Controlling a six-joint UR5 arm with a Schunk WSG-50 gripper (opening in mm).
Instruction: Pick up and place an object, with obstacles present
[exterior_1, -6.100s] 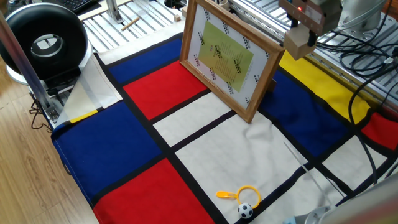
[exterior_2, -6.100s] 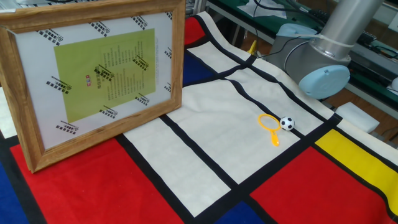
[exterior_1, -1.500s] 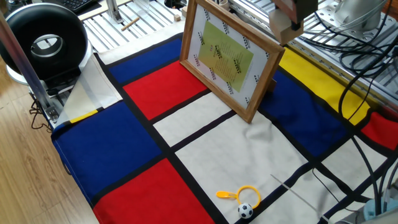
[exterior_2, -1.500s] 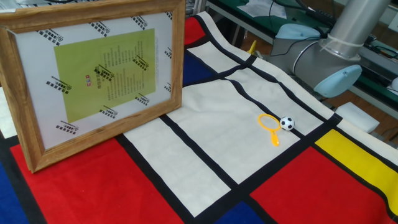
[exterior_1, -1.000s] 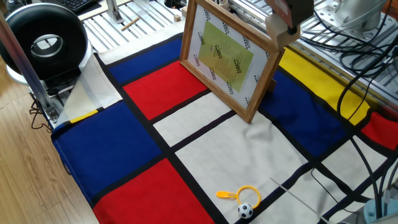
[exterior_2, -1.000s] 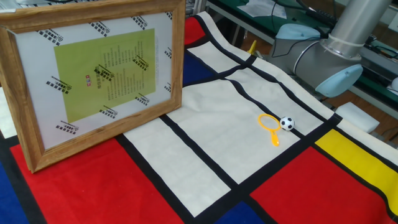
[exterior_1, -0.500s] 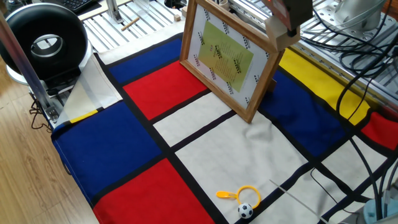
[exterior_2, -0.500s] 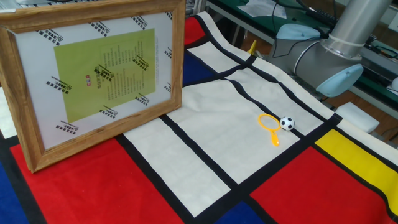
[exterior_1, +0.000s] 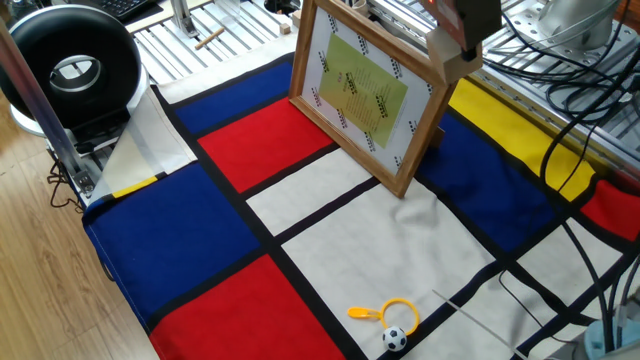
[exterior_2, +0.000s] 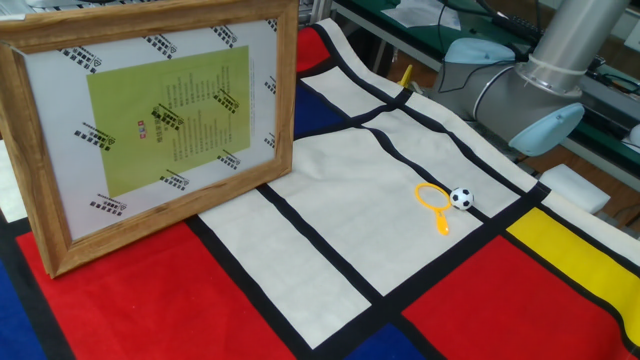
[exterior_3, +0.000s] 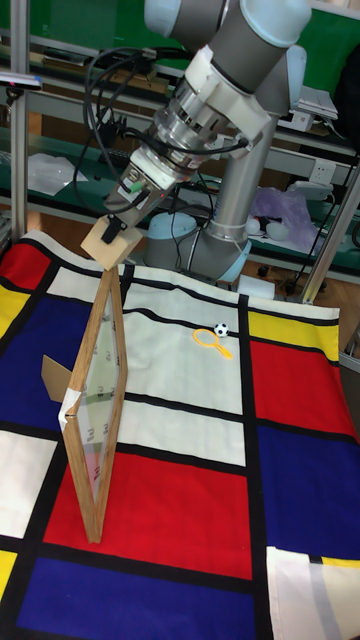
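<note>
The object, a small light-tan wooden cube, hangs in the air with my gripper shut on it from above. It sits just over the top edge of the obstacle, an upright wooden-framed picture with a yellow-green text sheet. The tall fixed view shows the cube almost touching the frame's top corner; I cannot tell if there is contact. In the other fixed view only the arm's base shows; gripper and cube are out of frame.
A yellow ring and a tiny football lie on a white panel of the colored cloth. A black round device stands at the far left. Cables trail at the right.
Over six seconds the gripper carried the cube left, from beside the picture's right edge to above its top corner. In the last half second nothing has visibly moved.
</note>
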